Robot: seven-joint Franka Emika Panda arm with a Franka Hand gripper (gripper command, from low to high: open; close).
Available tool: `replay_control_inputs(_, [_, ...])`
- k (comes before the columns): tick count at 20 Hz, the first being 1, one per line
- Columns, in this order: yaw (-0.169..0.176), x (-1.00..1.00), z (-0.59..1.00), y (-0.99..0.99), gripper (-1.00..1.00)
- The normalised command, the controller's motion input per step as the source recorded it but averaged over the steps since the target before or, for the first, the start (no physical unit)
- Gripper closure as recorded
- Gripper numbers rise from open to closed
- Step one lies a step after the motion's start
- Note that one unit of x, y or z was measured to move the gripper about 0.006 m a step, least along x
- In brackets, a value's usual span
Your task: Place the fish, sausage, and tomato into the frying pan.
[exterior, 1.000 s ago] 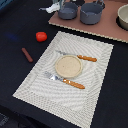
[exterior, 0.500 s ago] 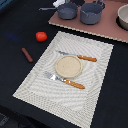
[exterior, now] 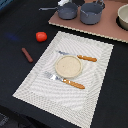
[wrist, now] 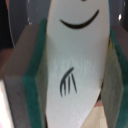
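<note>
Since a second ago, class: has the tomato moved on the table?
No. The tomato sits by the same corner of the striped placemat in the exterior view, beside the sausage.

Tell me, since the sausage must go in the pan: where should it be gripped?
Grip the sausage at its middle, from above, claw closing across its thin width. It lies flat on the dark table, a short rod, clear of the tomato.

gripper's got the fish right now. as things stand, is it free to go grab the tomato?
Probably not yet. In the wrist view the gripper is shut on the fish, so the jaws are occupied. The tomato itself sits in the open on the dark table, apart from the sausage, with nothing over it.
</note>
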Motion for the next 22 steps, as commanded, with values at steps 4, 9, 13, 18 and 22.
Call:
replay_control_inputs(4, [0.001, 0.05, -0.01, 0.36, -1.0])
replay_control_inputs(9, [0.0, 0.01, 0.03, 0.12, -1.0])
replay_control_inputs(13, [0.0, 0.0, 0.16, -0.06, -1.0])
replay_control_inputs(18, [-0.029, -0.04, 0.26, -0.82, -1.0])
replay_control_inputs(22, [-0.013, -0.04, 0.28, -0.94, -1.0])
